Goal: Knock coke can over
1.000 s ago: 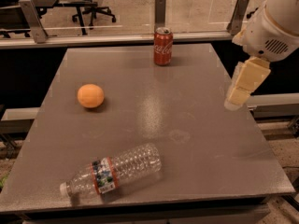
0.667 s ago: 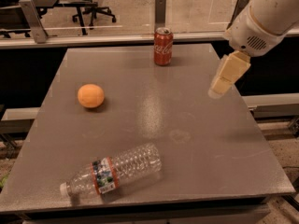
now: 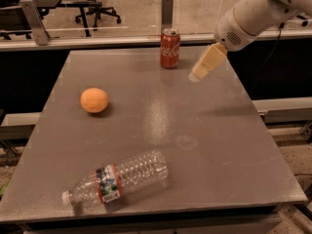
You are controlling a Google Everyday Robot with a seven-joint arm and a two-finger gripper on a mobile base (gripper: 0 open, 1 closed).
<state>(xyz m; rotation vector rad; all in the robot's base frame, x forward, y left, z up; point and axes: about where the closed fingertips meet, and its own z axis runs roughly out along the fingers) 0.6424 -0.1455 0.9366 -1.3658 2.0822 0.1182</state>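
Target for you is the can (image 3: 170,48), red with white script and a silver top. It stands upright near the far edge of the counter (image 3: 209,130), about midway along that edge. Your claw (image 3: 196,75) hangs above the counter just to the right of the can, apart from it, with a strip of bare grey surface between the two. Its beige fingers slant down and to the left, tips pointing toward the can's base. They are wide open, with nothing held between them. In this view the tip sits lower than the can's top, roughly level with its foot. Behind the claw you see the white arm (image 3: 253,13) running up and off toward the top right corner.

Elsewhere on the counter, an orange (image 3: 94,100) rests on the left side, well apart from the can and nearer the camera. A clear plastic bottle (image 3: 117,177) with a red-banded label lies on its side near the front edge, cap end toward the front left, well apart from everything else. Beyond the far edge you can make out a rail and office chairs on a pale floor
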